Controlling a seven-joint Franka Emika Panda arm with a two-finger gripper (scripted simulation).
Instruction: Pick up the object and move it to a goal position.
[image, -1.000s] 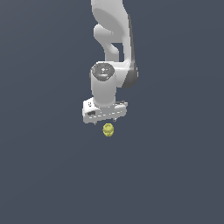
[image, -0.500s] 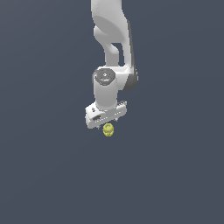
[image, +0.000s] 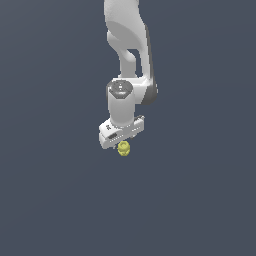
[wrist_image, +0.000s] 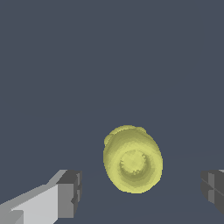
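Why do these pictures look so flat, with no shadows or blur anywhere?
Exterior view: a uniform dark backdrop with no cast shadows or glare; only soft shading rounds the white arm, and the yellow object looks tiny but sharp. Wrist view: the object is large, crisp and blocky-edged, gently shaded, between the gripper fingers, nothing out of focus.

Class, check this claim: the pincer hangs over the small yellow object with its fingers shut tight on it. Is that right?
Not quite. The pincer does hang over the yellow object, but the wrist view shows its fingers spread wide, with clear gaps on both sides of the object. It is open, not gripping.
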